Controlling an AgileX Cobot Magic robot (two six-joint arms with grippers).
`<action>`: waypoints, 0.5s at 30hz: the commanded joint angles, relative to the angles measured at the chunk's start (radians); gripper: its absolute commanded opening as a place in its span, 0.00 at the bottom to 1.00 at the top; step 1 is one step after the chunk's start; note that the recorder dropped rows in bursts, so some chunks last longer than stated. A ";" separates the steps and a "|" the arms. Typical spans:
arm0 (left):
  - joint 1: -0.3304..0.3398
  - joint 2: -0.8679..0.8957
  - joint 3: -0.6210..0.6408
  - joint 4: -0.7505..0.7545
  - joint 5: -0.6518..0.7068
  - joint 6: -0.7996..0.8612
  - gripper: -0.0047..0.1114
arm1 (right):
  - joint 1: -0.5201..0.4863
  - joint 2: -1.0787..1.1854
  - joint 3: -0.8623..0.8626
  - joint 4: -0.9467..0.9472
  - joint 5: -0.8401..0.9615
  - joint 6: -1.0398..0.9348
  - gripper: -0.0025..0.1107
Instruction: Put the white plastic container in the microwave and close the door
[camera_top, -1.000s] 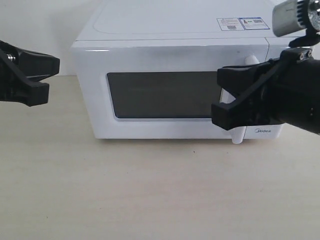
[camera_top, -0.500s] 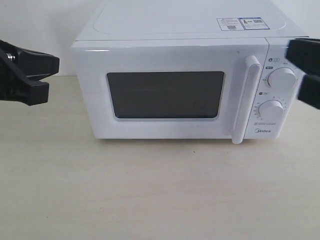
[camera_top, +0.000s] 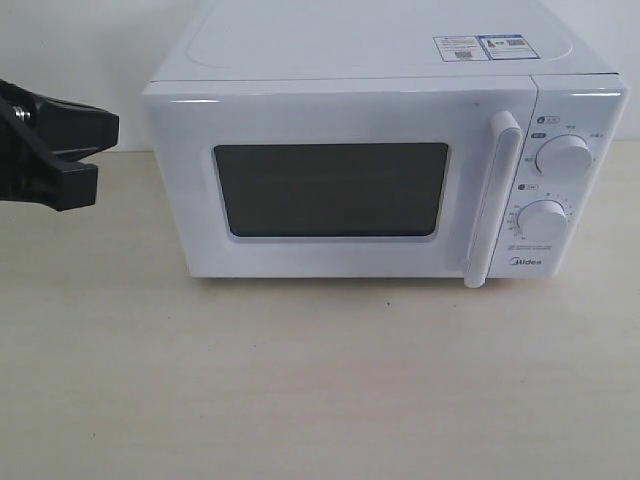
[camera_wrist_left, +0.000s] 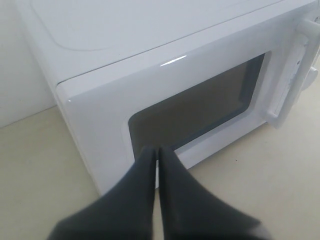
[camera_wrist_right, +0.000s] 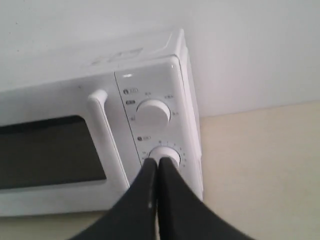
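Observation:
The white microwave (camera_top: 350, 110) stands on the table with its door (camera_top: 330, 255) shut and the bar handle (camera_top: 495, 200) on the right. The white plastic container is out of view; the dark window shows nothing inside. My left gripper (camera_top: 100, 155) hovers left of the microwave, apart from it. In the left wrist view this gripper (camera_wrist_left: 156, 150) is shut and empty, pointing at the door's lower corner. My right gripper (camera_wrist_right: 157, 161) is shut and empty, its tips in line with the lower dial (camera_wrist_right: 165, 152). It is outside the exterior view.
Two round dials (camera_top: 563, 157) (camera_top: 543, 220) sit on the panel right of the handle. Stickers (camera_top: 485, 46) lie on the microwave's top. The beige table (camera_top: 320, 380) stretches in front, and a white wall (camera_wrist_right: 250, 50) rises behind.
My right gripper, in front of the door handle one second ago, has drawn away to the right and left the exterior view. The left gripper has not moved.

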 joint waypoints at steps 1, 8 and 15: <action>0.000 -0.004 0.004 0.002 -0.015 -0.002 0.08 | -0.009 -0.017 0.074 -0.002 0.006 -0.001 0.02; 0.000 -0.004 0.004 0.002 -0.018 -0.002 0.08 | -0.009 -0.055 0.086 -0.028 0.003 0.008 0.02; 0.000 -0.004 0.004 0.002 -0.018 -0.002 0.08 | -0.009 -0.129 0.086 -0.671 0.033 0.630 0.02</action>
